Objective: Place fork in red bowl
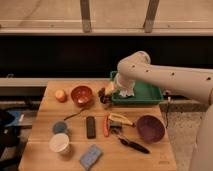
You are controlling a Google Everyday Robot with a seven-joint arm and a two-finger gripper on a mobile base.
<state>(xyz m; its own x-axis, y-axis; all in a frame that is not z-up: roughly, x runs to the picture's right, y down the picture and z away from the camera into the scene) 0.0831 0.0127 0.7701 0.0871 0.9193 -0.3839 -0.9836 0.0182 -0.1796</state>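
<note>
Jaws gape by green tray [148, 93]; fork [75, 115] lies well apart, lower-left.

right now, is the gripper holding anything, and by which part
Nothing, as far as shows: the gripper is open by the green tray, and the fork lies on the table.

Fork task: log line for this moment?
gripper open, at tray edge nearest bowl | fork on table, untouched
</note>
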